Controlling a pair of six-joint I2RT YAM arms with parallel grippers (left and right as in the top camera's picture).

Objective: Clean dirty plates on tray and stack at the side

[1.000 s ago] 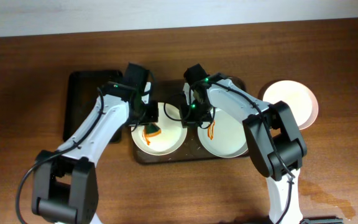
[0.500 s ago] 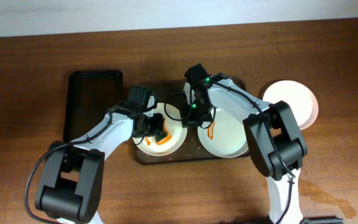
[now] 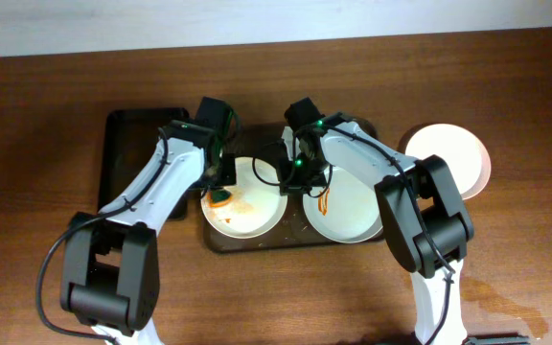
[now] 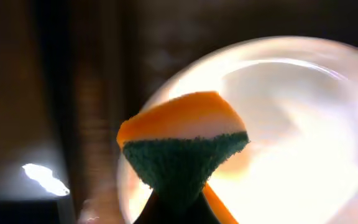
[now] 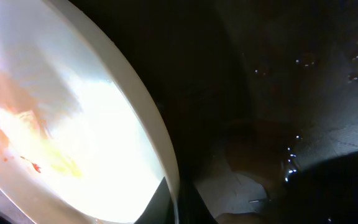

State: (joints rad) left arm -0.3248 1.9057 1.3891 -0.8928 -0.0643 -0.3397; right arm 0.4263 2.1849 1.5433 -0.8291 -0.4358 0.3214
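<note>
- Overhead, the left pincer [image 3: 220, 180] is clenching a sponge [image 3: 220, 199], green scouring face over orange back. It is holding the sponge at the edge of the plate [image 3: 252, 206] lying just ahead of its tips on the tray [image 3: 247, 243]. Whether the sponge is touching, I cannot tell.
- A pale orange film is showing on that plate beyond the sponge, so I am judging the wipe to be partway done.
- The right pincer [image 3: 298, 178] is sitting at the same plate's far rim, facing the left pincer. Its wrist view is too dark to tell whether it is clenched or released.
- A second plate [image 3: 353, 206], carrying an orange streak, is lying on the tray just behind the right pincer. A third plate [image 3: 451, 158], looking plain white, is resting on the worktop [image 3: 65, 96] well beyond that arm.
- Going wrong from here: if the rim is not truly being held, a scrubbing push could be sliding or tipping the plate. The narrow pinch could be letting the sponge twist out. With both pincers working this close, they could be clashing.
</note>
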